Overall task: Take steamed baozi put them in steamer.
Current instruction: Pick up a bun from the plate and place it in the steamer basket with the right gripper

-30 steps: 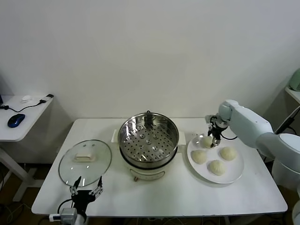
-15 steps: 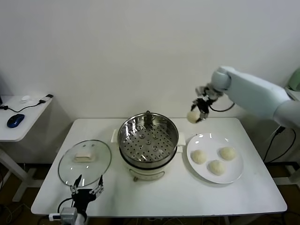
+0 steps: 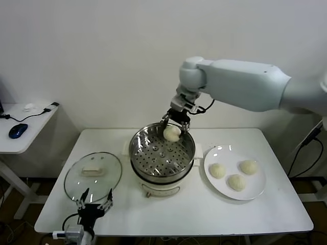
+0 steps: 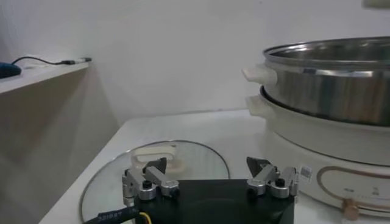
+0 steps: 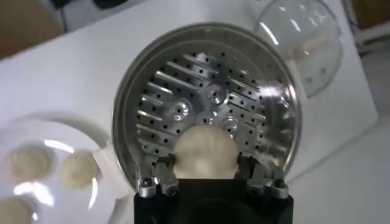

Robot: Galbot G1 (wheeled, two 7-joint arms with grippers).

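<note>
the right gripper is clamping a steamed baozi, hanging over the steamer just beneath it; the left gripper is idling, fingers apart, beside the glass lid.

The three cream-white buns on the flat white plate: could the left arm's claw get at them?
Probably not easily: the left claw sits low by the glass lid, with the steel steamer pot between.

- The steamer is open on top, so we can reach in from above.
- Our right gripper with a bun fills the back part.
- The glass lid lies left, the plate right.
</note>
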